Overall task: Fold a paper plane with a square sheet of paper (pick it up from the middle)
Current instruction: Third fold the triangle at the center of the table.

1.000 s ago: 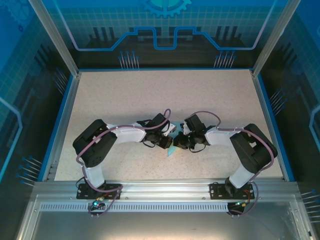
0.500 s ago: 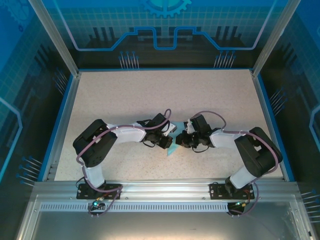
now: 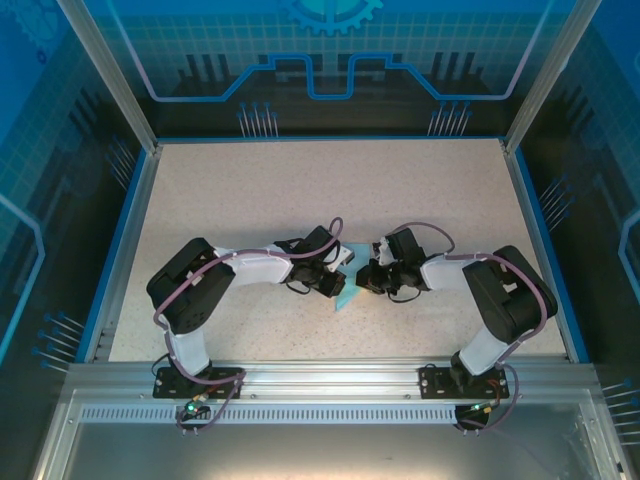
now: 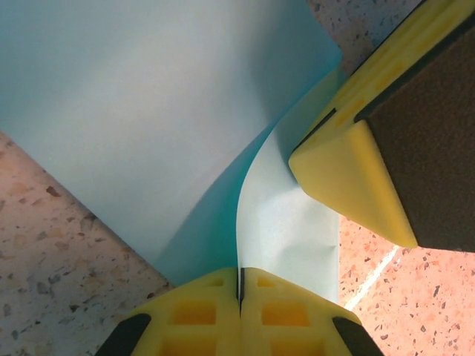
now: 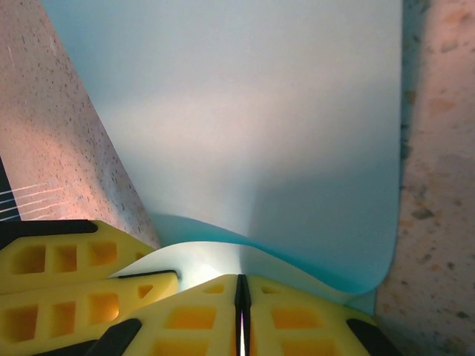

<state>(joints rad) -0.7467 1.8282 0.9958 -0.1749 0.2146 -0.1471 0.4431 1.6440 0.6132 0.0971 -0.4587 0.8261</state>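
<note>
Pinching paper (image 4: 148, 111): left fingers (image 4: 197, 315), closed

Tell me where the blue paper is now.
In the top view the paper is near the middle of the table, held by the left gripper, with the right gripper resting on its folded flap.

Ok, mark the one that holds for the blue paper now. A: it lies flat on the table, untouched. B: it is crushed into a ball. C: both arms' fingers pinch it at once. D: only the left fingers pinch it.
D: the left fingers are shut on the light-blue paper in the left wrist view, and the right fingers only rest on its curled edge in the right wrist view.
</note>
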